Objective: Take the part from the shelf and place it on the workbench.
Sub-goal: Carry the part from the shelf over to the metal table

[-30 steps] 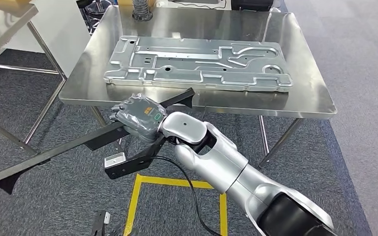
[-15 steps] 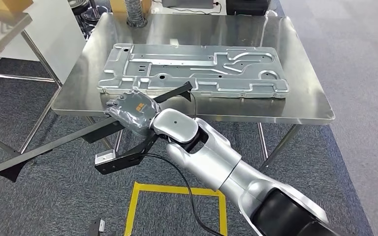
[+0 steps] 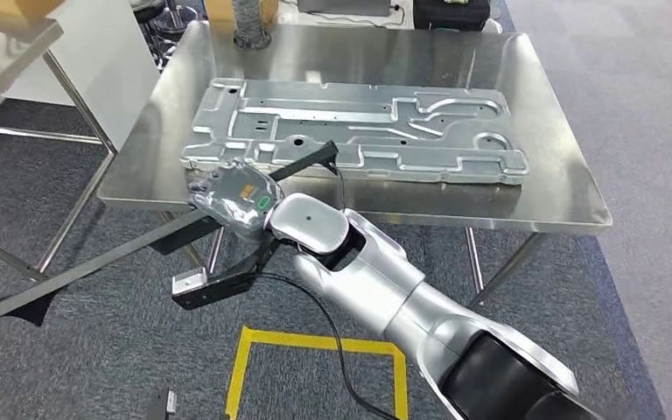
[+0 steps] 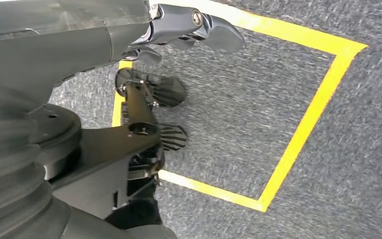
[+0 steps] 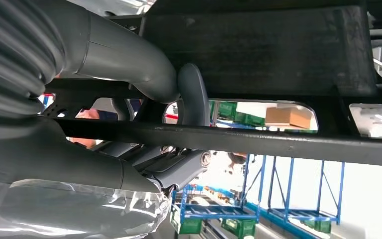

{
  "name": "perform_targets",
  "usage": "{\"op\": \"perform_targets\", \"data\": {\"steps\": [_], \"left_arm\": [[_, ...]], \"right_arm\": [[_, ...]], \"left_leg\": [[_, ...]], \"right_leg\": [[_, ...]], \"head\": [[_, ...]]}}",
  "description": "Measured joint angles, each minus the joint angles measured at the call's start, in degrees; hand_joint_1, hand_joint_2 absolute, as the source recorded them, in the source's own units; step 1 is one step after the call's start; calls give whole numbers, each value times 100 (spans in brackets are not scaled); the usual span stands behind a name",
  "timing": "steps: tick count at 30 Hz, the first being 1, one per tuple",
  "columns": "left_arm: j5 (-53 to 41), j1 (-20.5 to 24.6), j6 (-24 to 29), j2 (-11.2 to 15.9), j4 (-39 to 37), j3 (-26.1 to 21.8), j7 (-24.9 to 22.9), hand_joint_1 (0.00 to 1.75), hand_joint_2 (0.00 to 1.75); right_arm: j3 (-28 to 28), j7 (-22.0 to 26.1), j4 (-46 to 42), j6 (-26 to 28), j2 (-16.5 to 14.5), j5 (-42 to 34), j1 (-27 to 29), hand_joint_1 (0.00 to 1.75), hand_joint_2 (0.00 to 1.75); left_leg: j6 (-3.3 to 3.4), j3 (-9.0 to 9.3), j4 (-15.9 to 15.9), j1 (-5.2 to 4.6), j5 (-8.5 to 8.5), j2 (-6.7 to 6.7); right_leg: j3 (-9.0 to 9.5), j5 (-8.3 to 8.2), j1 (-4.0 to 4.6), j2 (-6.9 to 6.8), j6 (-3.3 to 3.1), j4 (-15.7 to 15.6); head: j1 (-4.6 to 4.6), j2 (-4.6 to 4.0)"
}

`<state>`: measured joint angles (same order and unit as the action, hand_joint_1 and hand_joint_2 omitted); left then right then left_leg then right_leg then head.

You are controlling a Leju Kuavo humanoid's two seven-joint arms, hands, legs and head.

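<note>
One long black frame (image 3: 140, 249) in your right hand (image 3: 236, 197), fingers wrapped around its bar; rigid, looks awkwardly unbalanced, so grip near mid-length. Left hand (image 4: 189, 25) fingers: can't tell.

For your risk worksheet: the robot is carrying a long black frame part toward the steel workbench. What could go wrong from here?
1. The black frame part is held by the right hand partway along its length; its long free end hangs low over the floor and could swing or slip.
2. Its upper tip lies over the stamped metal panel on the workbench, so setting it down may strike that panel.
</note>
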<state>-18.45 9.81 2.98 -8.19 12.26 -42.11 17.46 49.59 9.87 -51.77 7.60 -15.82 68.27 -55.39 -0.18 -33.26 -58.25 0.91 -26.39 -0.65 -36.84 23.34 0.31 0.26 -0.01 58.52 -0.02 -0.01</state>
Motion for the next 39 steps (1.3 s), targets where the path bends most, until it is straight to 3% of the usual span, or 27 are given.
{"op": "perform_targets", "data": {"steps": [3,5,8,9,10,11,12,14,15,19,21,23,24,25,26,28,30,32,35,37,39], "left_arm": [[-6,17,19,3,1,-34,-46,0,175],[-9,22,25,2,2,-48,-59,0,175],[-9,23,15,1,2,-74,-75,0,175],[-9,19,11,1,2,-79,-84,0,175],[-9,15,11,1,2,-81,-92,0,175],[-9,14,9,1,2,-83,-96,0,175],[-9,14,7,1,2,-84,-98,0,175],[-9,17,2,-1,2,-86,-98,0,175],[-9,19,1,-2,2,-86,-98,0,175],[-8,-9,3,-12,2,-91,-101,0,175],[-9,-15,5,-20,2,-92,-107,0,175],[-12,-23,5,-21,2,-92,-115,0,175],[-14,-32,5,-21,2,-92,-120,0,175],[-17,-41,5,-21,2,-92,-125,0,175],[-23,-48,5,-23,2,-92,-129,0,175],[-44,-53,1,-37,2,-92,-137,0,175],[-69,-45,-5,-59,2,-92,-144,0,175],[-87,-36,-7,-72,2,-92,-156,0,175],[-96,-32,-7,-80,3,-92,-167,0,175],[-96,-30,-7,-80,3,-92,-168,0,175],[-96,-35,-7,-80,2,-92,-172,0,175]], "right_arm": [[-15,-41,69,-37,-32,54,-30,175,175],[-29,-44,110,-44,-48,71,-49,175,175],[-39,-32,175,-61,-70,62,-70,175,175],[-39,-21,201,-73,-78,55,-69,175,175],[-40,-9,229,-89,-90,47,-69,175,175],[-40,4,254,-104,-105,40,-69,175,175],[-41,15,275,-117,-124,34,-69,175,175],[-42,31,305,-129,-157,21,-73,175,175],[-43,36,320,-131,-171,14,-73,175,175],[-53,45,359,-129,-199,-9,-70,175,175],[-68,40,361,-128,-204,-12,-70,175,175],[-82,25,362,-128,-196,-9,-50,175,175],[-86,12,362,-128,-188,-1,-33,175,175],[-88,-6,362,-128,-181,11,-18,175,175],[-90,-28,362,-128,-176,32,-9,175,175],[-98,-74,361,-128,-172,70,-7,175,175],[-112,-131,362,-127,-167,94,-12,175,175],[-141,-195,363,-123,-150,114,-8,175,175],[-245,-260,366,-113,-117,159,-10,175,175],[-299,-273,377,-103,-103,173,-24,175,175],[-333,-301,405,-98,-82,176,-22,175,175]], "left_leg": [[-94,35,14,-1,-47,12],[-143,-67,-263,6,-220,26],[-200,-638,-1364,25,-667,33],[-215,-786,-1588,29,-684,33],[-222,-828,-1583,33,-577,34],[-224,-759,-1349,37,-366,35],[-219,-603,-939,41,-103,41],[-186,-296,-256,25,190,47],[-159,-217,-85,13,220,46],[-26,-166,-8,26,168,28],[33,-134,19,45,160,32],[66,-126,18,42,138,34],[73,-118,16,40,126,32],[72,-105,13,40,111,28],[66,-83,9,38,92,21],[41,-23,8,34,44,11],[-3,2,4,15,5,6],[-67,5,18,6,-12,12],[-164,-18,-103,20,-128,31],[-210,-288,-683,29,-400,38],[-241,-700,-1423,33,-633,39]], "right_leg": [[64,31,-7,10,-61,-88],[138,33,-43,6,-113,-158],[201,81,-40,0,-164,-168],[217,103,-37,4,-168,-160],[238,127,-36,12,-165,-149],[266,158,-38,21,-156,-135],[301,197,-39,29,-142,-116],[343,267,-20,40,-93,-77],[348,289,-11,42,-67,-64],[323,387,-6,31,29,22],[91,645,-18,21,77,508],[-358,952,-34,14,107,1324],[-538,1000,-43,12,115,1604],[-620,931,-50,11,114,1672],[-582,747,-54,10,101,1493],[-258,261,-44,9,38,686],[-9,32,-13,7,-19,91],[35,52,17,14,-45,-31],[120,61,-28,18,-98,-118],[177,77,-44,11,-137,-151],[203,106,-35,14,-163,-146]], "head": [[-4,1],[-17,1],[-28,1],[-29,1],[-29,1],[-29,1],[-30,1],[-32,0],[-28,0],[-13,1],[-2,1],[6,0],[5,0],[6,0],[6,1],[5,1],[-4,1],[-12,0],[-18,1],[-28,1],[-34,1]]}}
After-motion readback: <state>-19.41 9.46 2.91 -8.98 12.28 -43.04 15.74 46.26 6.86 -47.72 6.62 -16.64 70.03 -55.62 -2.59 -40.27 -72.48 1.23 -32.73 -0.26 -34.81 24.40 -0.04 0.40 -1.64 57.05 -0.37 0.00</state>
